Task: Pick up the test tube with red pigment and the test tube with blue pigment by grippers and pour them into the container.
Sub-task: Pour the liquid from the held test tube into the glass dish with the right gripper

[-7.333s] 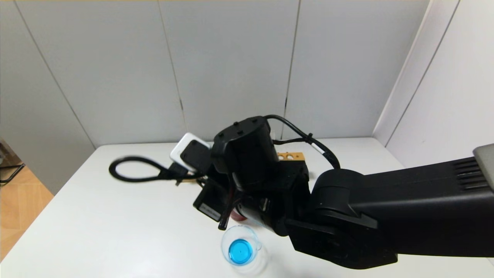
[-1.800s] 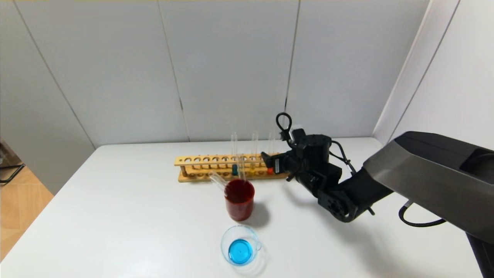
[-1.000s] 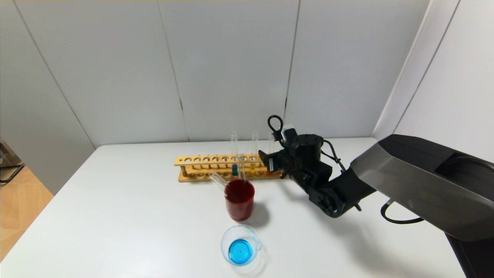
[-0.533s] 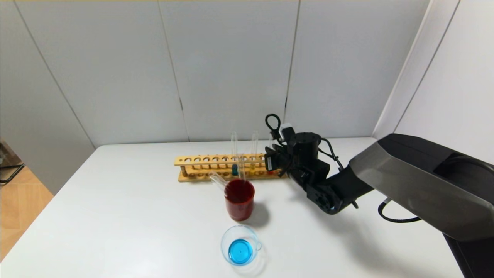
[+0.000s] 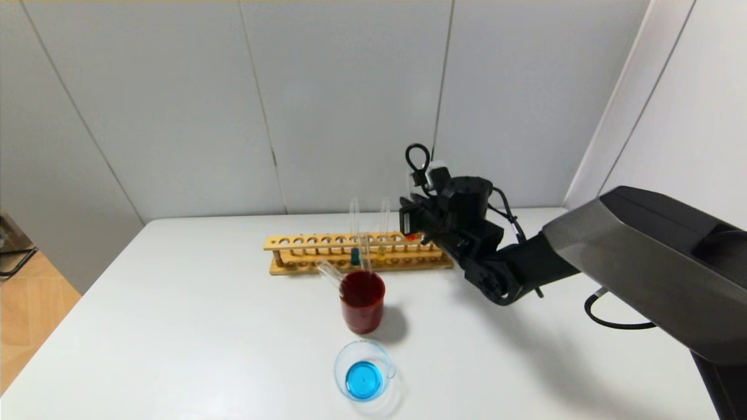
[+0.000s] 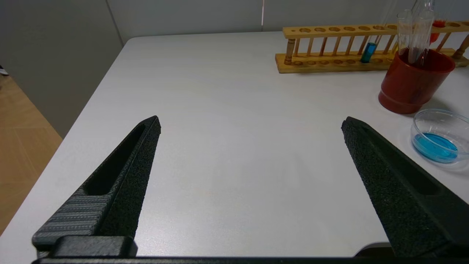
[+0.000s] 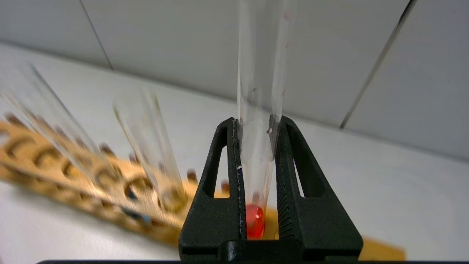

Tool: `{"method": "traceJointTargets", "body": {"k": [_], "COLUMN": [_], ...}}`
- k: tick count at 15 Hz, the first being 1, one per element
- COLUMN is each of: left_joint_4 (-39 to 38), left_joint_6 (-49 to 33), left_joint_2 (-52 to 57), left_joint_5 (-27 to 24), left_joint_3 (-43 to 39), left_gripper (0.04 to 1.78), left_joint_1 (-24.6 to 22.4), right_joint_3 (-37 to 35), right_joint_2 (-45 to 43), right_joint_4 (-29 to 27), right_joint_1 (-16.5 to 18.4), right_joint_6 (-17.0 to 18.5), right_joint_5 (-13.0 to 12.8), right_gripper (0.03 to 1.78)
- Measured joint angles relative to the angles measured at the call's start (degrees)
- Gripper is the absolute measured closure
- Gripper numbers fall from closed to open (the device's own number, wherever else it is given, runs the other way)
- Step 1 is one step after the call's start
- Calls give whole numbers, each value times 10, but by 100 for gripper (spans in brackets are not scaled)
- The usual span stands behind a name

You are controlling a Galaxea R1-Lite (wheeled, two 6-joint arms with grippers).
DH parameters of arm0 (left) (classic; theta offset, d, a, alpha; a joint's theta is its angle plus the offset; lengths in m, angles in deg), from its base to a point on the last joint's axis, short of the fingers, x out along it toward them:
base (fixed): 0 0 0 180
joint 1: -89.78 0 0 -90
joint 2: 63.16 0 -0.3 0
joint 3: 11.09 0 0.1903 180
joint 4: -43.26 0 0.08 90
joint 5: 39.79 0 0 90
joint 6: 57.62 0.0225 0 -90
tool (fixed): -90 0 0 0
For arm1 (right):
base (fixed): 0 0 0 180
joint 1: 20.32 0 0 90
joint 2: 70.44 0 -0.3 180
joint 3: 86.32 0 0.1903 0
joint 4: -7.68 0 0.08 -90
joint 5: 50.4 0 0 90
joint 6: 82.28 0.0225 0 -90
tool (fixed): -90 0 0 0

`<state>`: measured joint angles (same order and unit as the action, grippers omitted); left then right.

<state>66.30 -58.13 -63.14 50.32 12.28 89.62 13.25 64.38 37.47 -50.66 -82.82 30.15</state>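
Note:
My right gripper [image 5: 411, 217] is shut on the test tube with red pigment [image 5: 412, 235] and holds it upright just above the right end of the wooden rack [image 5: 327, 240]. In the right wrist view the tube [image 7: 258, 73] stands between the closed fingers [image 7: 234, 154], with red liquid at its bottom. The container [image 5: 365, 373], a low glass beaker, holds blue liquid near the table's front. A tube with blue liquid stands in the rack. My left gripper [image 6: 251, 123] is open and empty over the table's left, out of the head view.
A dark-red cup [image 5: 362, 301] with empty glass tubes stands between rack and beaker. The rack holds the blue-liquid tube [image 5: 354, 255] and a yellow-liquid tube [image 5: 382, 251]. The left wrist view shows the cup [image 6: 414, 84], the beaker [image 6: 438, 135] and the rack [image 6: 329, 62].
My right gripper reached the rack's right end, closed on the red tube and has now lifted it up out of the rack. The beaker and cup have not moved.

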Motion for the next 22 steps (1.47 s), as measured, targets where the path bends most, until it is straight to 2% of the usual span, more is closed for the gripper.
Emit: {"method": "traceJointTargets", "body": {"k": [2, 5, 9, 12, 14, 17, 20, 22], "left_joint_4": [0, 0, 0, 0, 0, 0, 0, 0], "left_joint_6": [0, 0, 0, 0, 0, 0, 0, 0], "left_joint_2": [0, 0, 0, 0, 0, 0, 0, 0], "left_joint_5": [0, 0, -1, 0, 0, 0, 0, 0], "left_joint_3": [0, 0, 0, 0, 0, 0, 0, 0], "left_gripper": [7, 7, 7, 7, 7, 7, 7, 7], "left_joint_1": [0, 0, 0, 0, 0, 0, 0, 0], "right_joint_3": [28, 56, 41, -63, -150, -256, -344, -397], "right_joint_2": [-24, -67, -141, -212, -262, -318, -343, -350], "right_joint_4": [-20, -51, -87, -92, -91, -75, -29, -11], "right_joint_1": [2, 7, 9, -4, -30, -69, -89, -95], "right_joint_6": [-7, -12, -20, -34, -44, -68, -81, -117], "right_joint_5": [3, 23, 33, 62, 86, 94, 98, 101], "right_gripper": [149, 149, 149, 149, 149, 149, 149, 149]}}
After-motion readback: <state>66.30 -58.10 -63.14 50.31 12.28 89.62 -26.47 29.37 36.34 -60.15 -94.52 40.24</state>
